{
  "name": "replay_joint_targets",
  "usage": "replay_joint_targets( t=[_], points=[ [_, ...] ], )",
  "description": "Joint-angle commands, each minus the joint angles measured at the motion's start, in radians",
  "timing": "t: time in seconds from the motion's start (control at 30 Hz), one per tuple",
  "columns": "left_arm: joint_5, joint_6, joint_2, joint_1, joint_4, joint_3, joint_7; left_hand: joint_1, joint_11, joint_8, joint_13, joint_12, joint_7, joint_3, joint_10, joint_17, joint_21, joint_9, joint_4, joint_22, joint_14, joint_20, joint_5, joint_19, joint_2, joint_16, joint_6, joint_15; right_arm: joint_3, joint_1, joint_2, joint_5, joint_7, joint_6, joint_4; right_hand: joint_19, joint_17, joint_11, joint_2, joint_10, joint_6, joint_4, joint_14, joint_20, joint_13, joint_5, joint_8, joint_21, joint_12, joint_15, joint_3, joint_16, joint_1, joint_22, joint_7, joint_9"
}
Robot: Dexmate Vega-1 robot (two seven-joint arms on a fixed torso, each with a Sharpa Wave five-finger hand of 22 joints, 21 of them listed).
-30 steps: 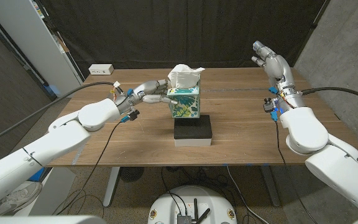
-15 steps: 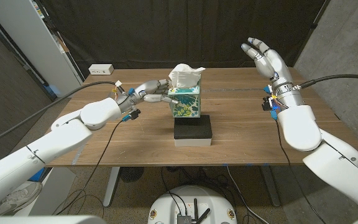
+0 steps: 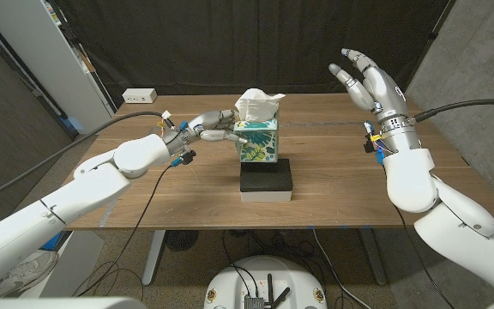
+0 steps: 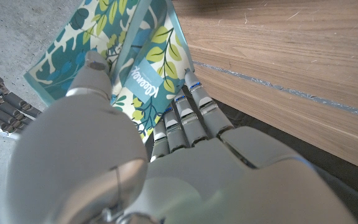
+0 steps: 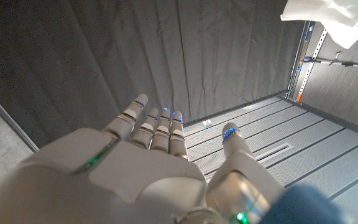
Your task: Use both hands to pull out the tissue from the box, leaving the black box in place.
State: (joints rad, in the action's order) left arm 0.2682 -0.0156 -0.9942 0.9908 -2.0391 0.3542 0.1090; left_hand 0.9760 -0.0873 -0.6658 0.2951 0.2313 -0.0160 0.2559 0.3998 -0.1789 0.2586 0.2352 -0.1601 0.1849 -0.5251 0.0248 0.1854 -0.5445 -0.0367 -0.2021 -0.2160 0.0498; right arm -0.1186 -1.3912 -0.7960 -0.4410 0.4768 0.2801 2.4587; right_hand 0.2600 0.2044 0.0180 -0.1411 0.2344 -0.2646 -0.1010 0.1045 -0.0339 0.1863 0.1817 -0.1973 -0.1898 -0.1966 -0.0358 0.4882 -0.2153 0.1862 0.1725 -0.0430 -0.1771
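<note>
My left hand (image 3: 215,127) grips the side of the leaf-patterned teal cardboard tissue box (image 3: 256,140), which is above the flat black box (image 3: 266,177). White tissue (image 3: 256,104) sticks up from it. My right hand (image 3: 369,79) hangs raised, fingers spread, holding nothing.

Left hand (image 3: 215,129) grips; right hand (image 3: 369,79) raised, fingers (image 3: 347,60) spread.

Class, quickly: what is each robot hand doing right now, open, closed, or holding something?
Left hand: holds the side of the leaf-patterned teal tissue box.
Right hand: open, fingers spread, raised above the wooden table, holding nothing.
</note>
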Motion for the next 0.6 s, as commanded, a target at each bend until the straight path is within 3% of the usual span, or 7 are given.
replay_joint_targets(
  t=[0.03, 0.6],
  points=[
    [-0.003, 0.021, -0.002, -0.003, -0.017, 0.006, -0.005, 0.000, 0.001, -0.006, 0.003, -0.001, 0.000, 0.005, 0.006, -0.004, 0.000, 0.004, -0.002, 0.002, -0.009, 0.005, 0.008, -0.002, -0.009, -0.001, -0.008, 0.122, -0.016, -0.007, 0.019, -0.136, 0.003, 0.013, -0.022, 0.014, -0.001, 0.000, -0.025, 0.010, -0.014, -0.006, 0.012, -0.005, 0.003, 0.005, -0.003, -0.011, -0.006, -0.032, 0.006, -0.006, 0.012, -0.001, 0.002, -0.002],
    [-0.010, 0.049, -0.009, -0.010, -0.040, 0.008, -0.010, 0.002, 0.002, -0.007, 0.005, -0.002, -0.001, 0.005, 0.008, -0.005, -0.004, 0.003, -0.003, 0.002, -0.008, 0.006, 0.008, 0.000, -0.010, 0.000, -0.006, 0.122, -0.006, -0.019, 0.060, -0.171, 0.026, -0.044, -0.053, 0.026, 0.000, 0.022, -0.057, 0.027, -0.036, -0.009, 0.028, -0.008, 0.004, 0.016, -0.004, -0.012, -0.007, -0.049, 0.041, -0.010, 0.044, 0.000, 0.033, -0.003]
  ],
)
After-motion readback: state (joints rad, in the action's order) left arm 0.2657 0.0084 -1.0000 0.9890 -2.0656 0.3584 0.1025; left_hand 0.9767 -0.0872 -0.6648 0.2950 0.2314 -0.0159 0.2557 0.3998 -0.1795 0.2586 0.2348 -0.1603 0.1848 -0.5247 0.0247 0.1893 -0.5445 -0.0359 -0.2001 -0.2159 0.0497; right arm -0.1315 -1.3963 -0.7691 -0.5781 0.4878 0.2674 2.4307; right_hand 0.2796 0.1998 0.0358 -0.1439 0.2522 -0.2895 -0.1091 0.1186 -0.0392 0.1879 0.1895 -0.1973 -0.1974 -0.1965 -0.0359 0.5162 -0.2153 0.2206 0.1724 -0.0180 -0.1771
